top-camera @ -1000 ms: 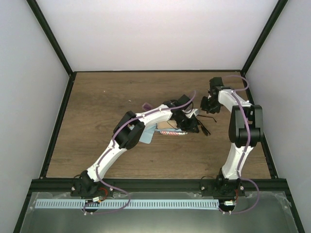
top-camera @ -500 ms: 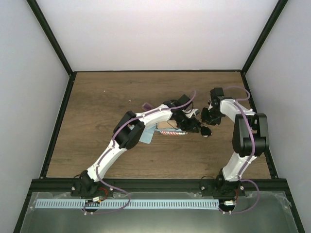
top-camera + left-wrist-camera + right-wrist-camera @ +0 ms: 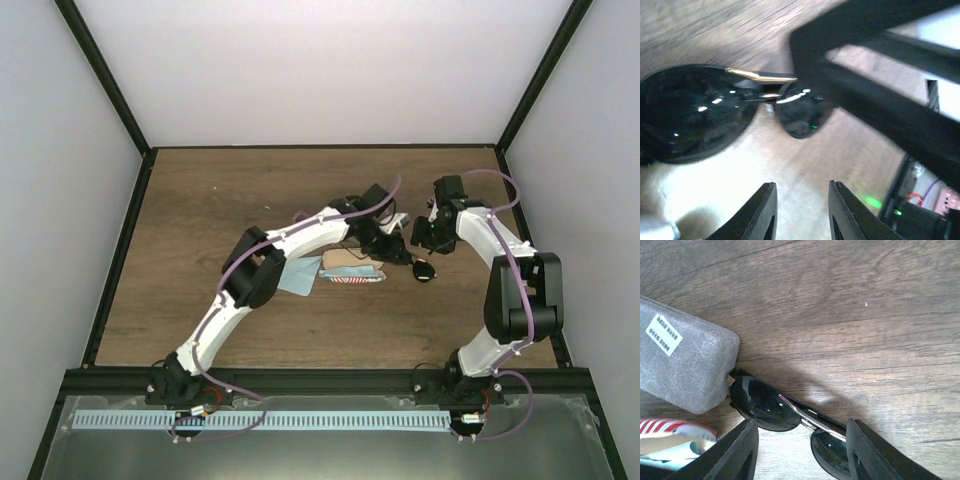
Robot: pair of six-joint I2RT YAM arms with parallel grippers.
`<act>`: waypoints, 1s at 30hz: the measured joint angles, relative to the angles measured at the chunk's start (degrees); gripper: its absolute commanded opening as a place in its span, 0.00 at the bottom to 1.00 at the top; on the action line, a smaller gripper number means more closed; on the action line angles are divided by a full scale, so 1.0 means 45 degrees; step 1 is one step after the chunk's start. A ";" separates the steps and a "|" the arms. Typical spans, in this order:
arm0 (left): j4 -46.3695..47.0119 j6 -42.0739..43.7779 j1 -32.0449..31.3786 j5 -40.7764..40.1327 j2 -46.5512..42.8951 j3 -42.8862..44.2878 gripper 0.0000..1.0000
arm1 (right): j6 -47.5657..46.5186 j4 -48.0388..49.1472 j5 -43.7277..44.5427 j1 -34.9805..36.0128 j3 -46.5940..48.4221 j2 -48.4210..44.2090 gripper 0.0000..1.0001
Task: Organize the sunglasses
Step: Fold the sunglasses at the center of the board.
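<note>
Sunglasses (image 3: 790, 412) set on the table (image 3: 865, 300), next to the grey case (image 3: 685, 360)
The right gripper (image 3: 802, 455) hangs over them with its jaws spread, gripping nothing. The pair lies flat with one end at the case's corner, probably staged for packing. The left gripper (image 3: 800, 215) hovers close, its fingers slightly apart and empty.

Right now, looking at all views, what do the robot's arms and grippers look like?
Both the left arm and right arm have white links with black joints, and purple cables loop along them. The left gripper and right gripper each end in two black fingers.
</note>
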 measured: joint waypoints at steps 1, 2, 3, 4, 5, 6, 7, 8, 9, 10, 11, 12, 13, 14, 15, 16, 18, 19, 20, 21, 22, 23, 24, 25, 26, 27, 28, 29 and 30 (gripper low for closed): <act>-0.0015 0.0058 0.0005 -0.0053 -0.0350 -0.0102 0.30 | -0.0034 -0.0019 0.0053 0.0000 0.0073 0.0044 0.49; -0.0073 0.0121 0.0010 -0.0102 -0.0738 -0.0185 0.30 | -0.0034 -0.0029 0.0053 0.0000 0.0112 0.0068 0.48; -0.0092 0.0204 0.0010 -0.0175 -0.1180 -0.0296 0.30 | -0.0029 0.0000 0.0034 0.0000 0.0126 0.0087 0.47; -0.0102 0.0296 0.0010 -0.0233 -0.1690 -0.0418 0.30 | -0.0019 0.0010 -0.0005 0.0000 0.0126 0.0092 0.46; -0.0107 0.0379 0.0010 -0.0272 -0.2176 -0.0491 0.30 | 0.0015 0.0058 -0.0053 0.0000 0.0121 0.0092 0.45; -0.0097 0.0442 0.0010 -0.0296 -0.2647 -0.0544 0.30 | 0.0019 0.0112 -0.0092 0.0000 0.0121 0.0092 0.44; -0.0092 0.0495 0.0010 -0.0301 -0.3045 -0.0559 0.30 | 0.0034 0.0204 -0.0141 0.0000 0.0107 0.0102 0.43; -0.0078 0.0568 0.0010 -0.0306 -0.3478 -0.0563 0.30 | 0.0024 0.0257 -0.0175 0.0000 0.0102 0.0126 0.42; -0.0073 0.0622 0.0010 -0.0306 -0.3755 -0.0568 0.30 | 0.0024 0.0364 -0.0219 0.0000 0.0092 0.0185 0.40; -0.0044 0.0690 0.0019 -0.0335 -0.4075 -0.0612 0.30 | 0.0010 0.0476 -0.0262 0.0000 0.0049 0.0267 0.37; -0.0019 0.0753 0.0034 -0.0389 -0.4352 -0.0690 0.30 | 0.0019 0.0641 -0.0291 0.0000 -0.0063 0.0355 0.35; -0.0005 0.0801 0.0049 -0.0452 -0.4566 -0.0792 0.30 | 0.0034 0.0729 -0.0296 0.0000 -0.0204 0.0457 0.33; 0.0024 0.0865 0.0068 -0.0563 -0.4750 -0.0981 0.30 | 0.0063 0.0826 -0.0306 0.0000 -0.0364 0.0559 0.31; 0.0015 0.0952 0.0117 -0.0680 -0.4901 -0.1209 0.30 | 0.0180 0.0947 -0.0311 0.0000 -0.0588 0.0670 0.30; 0.0029 0.1030 0.0170 -0.0855 -0.5027 -0.1477 0.29 | 0.0243 0.1039 -0.0330 0.0000 -0.0835 0.0767 0.29; 0.0068 0.1137 0.0277 -0.1117 -0.5226 -0.1996 0.29 | 0.0325 0.1117 -0.0345 0.0000 -0.1088 0.0835 0.29; 0.0121 0.1341 0.0544 -0.1540 -0.5595 -0.3041 0.29 | 0.0520 0.1161 -0.0461 0.0000 -0.1501 0.0879 0.29; 0.0253 0.1452 0.0724 -0.1778 -0.5848 -0.3750 0.29 | 0.0593 0.1156 -0.0539 0.0000 -0.1656 0.0869 0.29; 0.0398 0.1593 0.0937 -0.2069 -0.6144 -0.4609 0.29 | 0.0661 0.1195 -0.0612 0.0000 -0.1758 0.0865 0.29; 0.0466 0.1715 0.1190 -0.2327 -0.6475 -0.5523 0.29 | 0.0743 0.1200 -0.0680 0.0000 -0.1831 0.0855 0.29; 0.0549 0.1821 0.1428 -0.2594 -0.6771 -0.6407 0.29 | 0.0811 0.1219 -0.0743 0.0000 -0.1899 0.0816 0.29; 0.0670 0.1914 0.1588 -0.2764 -0.7004 -0.7067 0.29 | 0.0865 0.1229 -0.0811 0.0005 -0.1967 0.0733 0.30; 0.0743 0.2011 0.1763 -0.2953 -0.7271 -0.7825 0.29 | 0.0933 0.1239 -0.0903 0.0015 -0.2059 0.0583 0.31; 0.0811 0.2098 0.1880 -0.3147 -0.7533 -0.8616 0.29 | 0.0976 0.1263 -0.1001 0.0015 -0.2152 0.0393 0.33; 0.0874 0.2181 0.1919 -0.3303 -0.7766 -0.9321 0.29 | 0.1035 0.1248 -0.1112 0.0024 -0.2239 0.0170 0.35; 0.0865 0.2273 0.1909 -0.3400 -0.7912 -0.9704 0.29 | 0.1103 0.1263 -0.1214 0.0029 -0.2317 -0.0068 0.37; 0.0850 0.2385 0.1860 -0.3521 -0.8048 -1.0069 0.29 | 0.1171 0.1248 -0.1307 0.0039 -0.2356 -0.0301 0.40; 0.0845 0.2492 0.1797 -0.3677 -0.8170 -1.0341 0.29 | 0.1214 0.1234 -0.1384 0.0049 -0.2375 -0.0529 0.44; 0.0860 0.2579 0.1749 -0.3769 -0.8257 -1.0443 0.29 | 0.1234 0.1229 -0.1457 0.0053 -0.2375 -0.0782 0.47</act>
